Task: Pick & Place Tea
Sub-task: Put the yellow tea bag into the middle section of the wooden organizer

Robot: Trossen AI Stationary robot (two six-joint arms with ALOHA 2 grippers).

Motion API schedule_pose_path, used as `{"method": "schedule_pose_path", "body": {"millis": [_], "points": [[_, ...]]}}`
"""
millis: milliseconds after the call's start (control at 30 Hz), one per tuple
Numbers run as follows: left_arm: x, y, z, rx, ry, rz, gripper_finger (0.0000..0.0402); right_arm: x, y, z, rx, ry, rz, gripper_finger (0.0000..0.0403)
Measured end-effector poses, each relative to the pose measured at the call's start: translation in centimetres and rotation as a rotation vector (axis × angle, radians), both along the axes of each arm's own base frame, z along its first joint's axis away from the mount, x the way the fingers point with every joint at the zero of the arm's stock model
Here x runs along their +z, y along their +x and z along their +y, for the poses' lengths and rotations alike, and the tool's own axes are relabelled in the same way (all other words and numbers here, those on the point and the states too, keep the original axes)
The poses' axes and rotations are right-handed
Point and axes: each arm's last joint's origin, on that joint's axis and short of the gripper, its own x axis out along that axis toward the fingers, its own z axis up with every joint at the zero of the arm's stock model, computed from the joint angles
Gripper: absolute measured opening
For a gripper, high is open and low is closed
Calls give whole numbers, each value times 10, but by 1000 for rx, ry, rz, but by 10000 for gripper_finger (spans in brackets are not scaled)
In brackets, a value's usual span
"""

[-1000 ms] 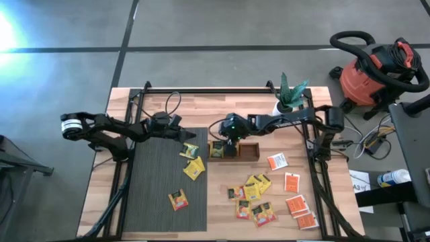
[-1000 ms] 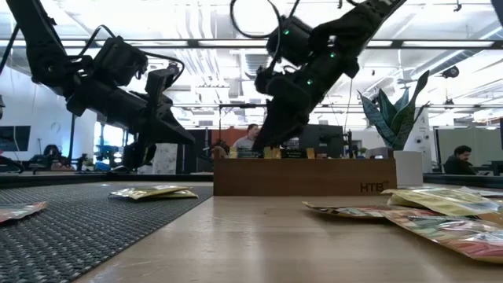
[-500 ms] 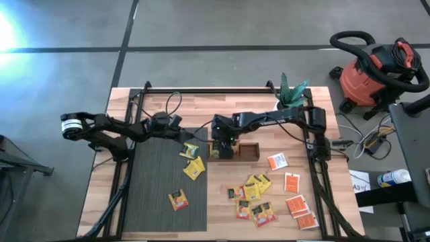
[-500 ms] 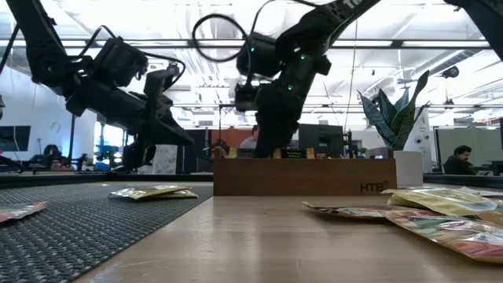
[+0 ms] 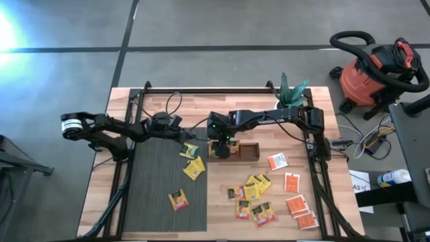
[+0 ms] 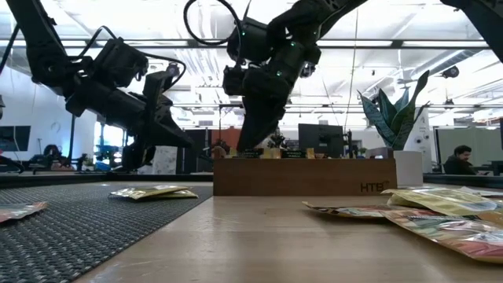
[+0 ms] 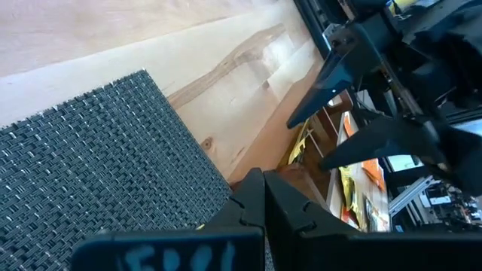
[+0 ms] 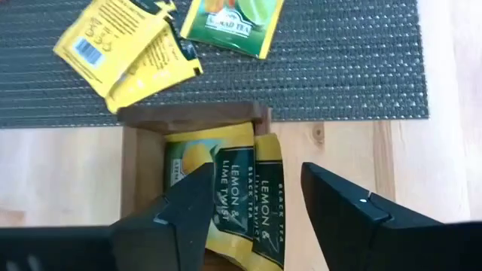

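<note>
Right gripper (image 5: pixel 216 143) hangs spread over the wooden tray (image 5: pixel 250 150), left gripper (image 5: pixel 185 136) waits pressed shut.

Nearest me, loose tea sachets (image 5: pixel 254 195) lie scattered on the bare table (image 5: pixel 161 101), yellow ones in a cluster and orange ones further right, with 4 more on the dark mat (image 5: pixel 161 181). Beyond them the right gripper's fingers (image 8: pixel 181 218) stand wide apart, holding nothing, above the tray's left end, where 2 lemon-and-lime sachets (image 8: pixel 241 196) (yellow with dark labels) sit inside. The left gripper hovers above the mat's far edge, beside the tray. Farthest back stands a potted plant (image 5: pixel 290 94).
</note>
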Motion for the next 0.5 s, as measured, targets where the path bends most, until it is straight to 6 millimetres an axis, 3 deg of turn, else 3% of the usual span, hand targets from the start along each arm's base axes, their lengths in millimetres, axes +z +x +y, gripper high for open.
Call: {"method": "schedule_pose_path", "body": {"millis": [133, 233, 367, 500], "points": [[0, 0, 0, -3, 4, 3, 0, 5, -1, -1, -21, -31, -1, 187], [-4, -2, -2, -40, -29, 45, 0, 19, -3, -3, -65, -112, -28, 187], [-12, -10, -8, -62, -132, 247, 0, 37, -8, -5, -102, -167, -66, 189], [-5, -15, -17, -78, -160, 461, 0, 39, -11, -5, -119, -160, -59, 189]]}}
